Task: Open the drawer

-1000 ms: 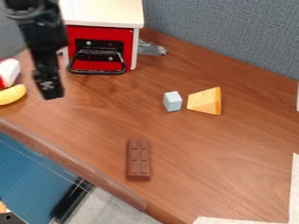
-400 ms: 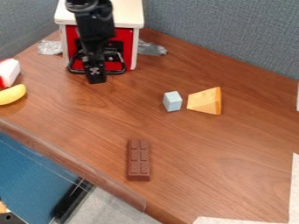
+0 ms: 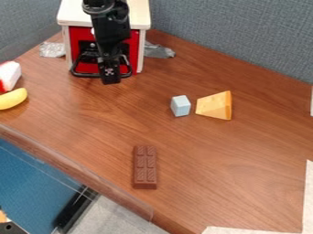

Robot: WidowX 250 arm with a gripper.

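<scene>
The black gripper (image 3: 110, 78) hangs at the upper left, in front of the small white-topped cabinet (image 3: 71, 16). Behind it is the cabinet's red drawer (image 3: 131, 51), whose front looks flush with the white frame. A black loop handle (image 3: 83, 74) sticks out low on the drawer front. The gripper's lower end overlaps the right half of this handle; whether they touch I cannot tell. Part of the drawer front is hidden by the arm.
On the table (image 3: 202, 151) lie a chocolate bar (image 3: 145, 167), a pale blue block (image 3: 180, 105) and a cheese wedge (image 3: 215, 105). A banana (image 3: 12, 98) and a red-and-white piece (image 3: 8, 76) are at the left edge. Crumpled foil (image 3: 52, 49) flanks the cabinet.
From the left, the gripper has moved right and somewhat up in the view, to the front of the drawer. Drawer and table objects have kept their places.
</scene>
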